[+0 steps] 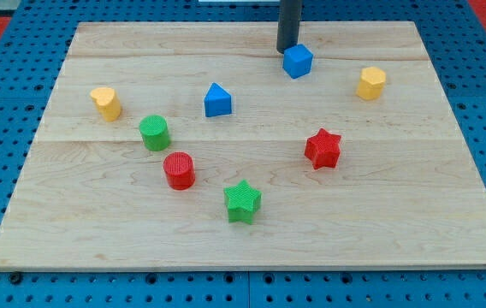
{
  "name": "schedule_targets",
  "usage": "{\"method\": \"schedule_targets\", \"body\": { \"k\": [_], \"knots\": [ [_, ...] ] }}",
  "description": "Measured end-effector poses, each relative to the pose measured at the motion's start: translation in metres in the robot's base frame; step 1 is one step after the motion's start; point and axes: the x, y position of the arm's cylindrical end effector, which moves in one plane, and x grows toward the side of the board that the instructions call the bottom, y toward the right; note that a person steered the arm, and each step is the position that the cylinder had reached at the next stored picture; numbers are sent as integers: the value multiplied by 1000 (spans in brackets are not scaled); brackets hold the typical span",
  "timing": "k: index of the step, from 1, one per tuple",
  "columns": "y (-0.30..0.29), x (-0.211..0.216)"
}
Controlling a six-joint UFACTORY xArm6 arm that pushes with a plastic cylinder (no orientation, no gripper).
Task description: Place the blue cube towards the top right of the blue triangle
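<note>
The blue cube (298,61) sits near the top of the wooden board (414,214), right of centre. The blue triangle (217,100) lies to the cube's lower left, about a hand's width away. My tip (287,50) is at the end of the dark rod that comes down from the view's top. It stands just at the cube's upper left corner, touching or nearly touching it.
A yellow block (371,83) lies right of the cube. Another yellow block (106,102) is at the left. A green cylinder (155,133), a red cylinder (179,170), a green star (243,201) and a red star (323,148) lie lower down.
</note>
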Motion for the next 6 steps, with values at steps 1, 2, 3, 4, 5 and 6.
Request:
{"method": "schedule_targets", "body": {
  "k": [1, 2, 3, 4, 5, 6],
  "knots": [
    [43, -25],
    [43, -47],
    [111, -33],
    [104, 40],
    [23, 47],
    [1, -3]
  ]
}}
